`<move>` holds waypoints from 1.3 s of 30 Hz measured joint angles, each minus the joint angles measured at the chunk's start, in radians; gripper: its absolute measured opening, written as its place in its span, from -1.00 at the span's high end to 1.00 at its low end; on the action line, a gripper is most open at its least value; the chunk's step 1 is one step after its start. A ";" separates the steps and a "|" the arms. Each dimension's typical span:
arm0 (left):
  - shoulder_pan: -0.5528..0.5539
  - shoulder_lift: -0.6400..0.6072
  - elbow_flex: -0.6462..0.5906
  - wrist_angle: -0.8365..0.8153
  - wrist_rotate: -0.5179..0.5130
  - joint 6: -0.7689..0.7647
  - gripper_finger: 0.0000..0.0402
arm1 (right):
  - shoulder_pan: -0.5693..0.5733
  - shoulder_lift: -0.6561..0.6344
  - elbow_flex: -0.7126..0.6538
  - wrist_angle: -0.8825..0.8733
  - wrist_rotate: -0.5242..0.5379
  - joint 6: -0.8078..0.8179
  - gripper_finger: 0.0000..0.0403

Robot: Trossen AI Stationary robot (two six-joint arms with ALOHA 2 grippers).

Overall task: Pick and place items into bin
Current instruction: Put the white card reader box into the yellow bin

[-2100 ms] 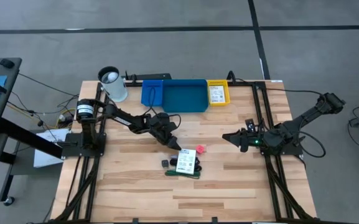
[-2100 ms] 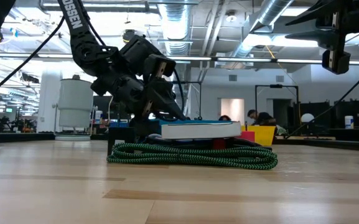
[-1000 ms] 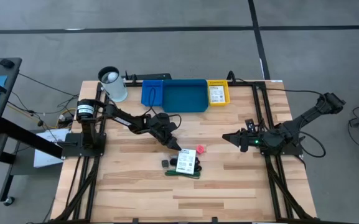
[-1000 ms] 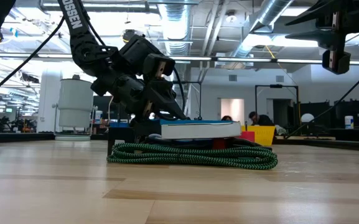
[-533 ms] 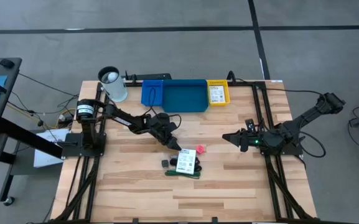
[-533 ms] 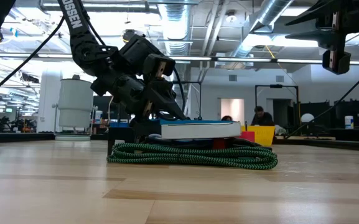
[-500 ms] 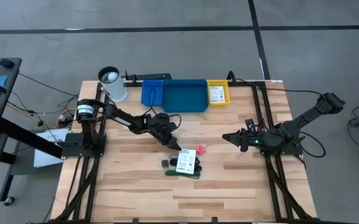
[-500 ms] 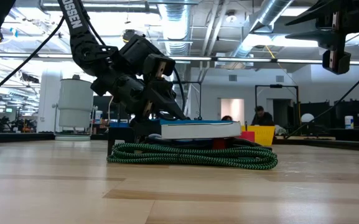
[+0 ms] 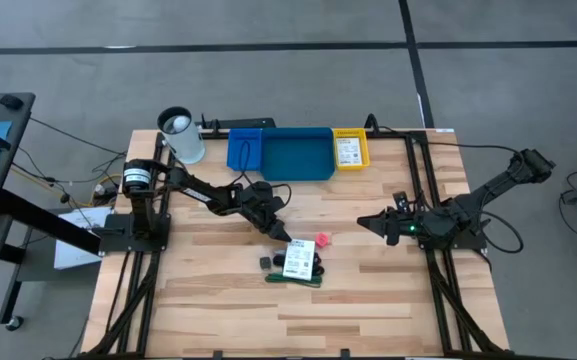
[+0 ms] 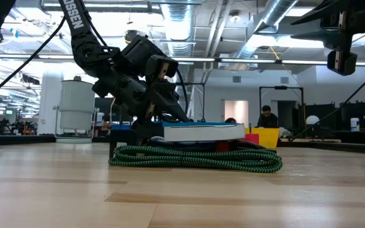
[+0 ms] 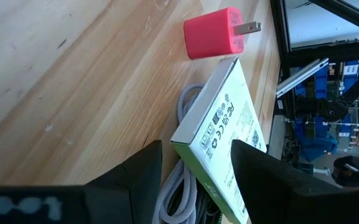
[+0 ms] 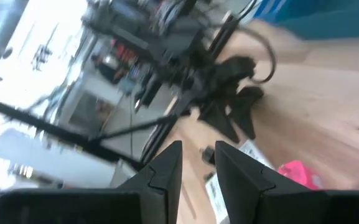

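Two arms over your light wooden worktop. Left gripper sits near worktop centre, just beside white flat box with green print, fingers parted, nothing between them. Box rests on coiled green-black braided cable; pink-red cube charger lies just beyond it, small black block on its left-edge side. Blue plastic bin stands at far edge. Right gripper hovers toward right edge, well apart from items, fingers narrowly parted, holding nothing.
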 joint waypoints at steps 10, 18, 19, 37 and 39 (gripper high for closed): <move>0.000 0.000 0.000 -0.001 0.000 0.001 0.10 | 0.000 0.009 0.000 -0.077 -0.215 -0.030 0.55; 0.000 0.000 0.000 -0.002 0.000 0.001 0.10 | 0.000 0.192 -0.001 -0.099 -0.317 0.003 0.55; 0.000 0.000 0.000 -0.003 0.000 0.001 0.10 | 0.000 0.221 -0.001 -0.082 -0.322 0.003 0.55; 0.000 0.000 0.000 -0.008 0.011 0.001 0.10 | -0.002 0.649 0.167 0.037 -0.326 -0.005 0.55; 0.000 0.000 0.000 -0.008 0.015 0.002 0.10 | -0.002 0.690 0.189 0.038 -0.326 -0.004 0.55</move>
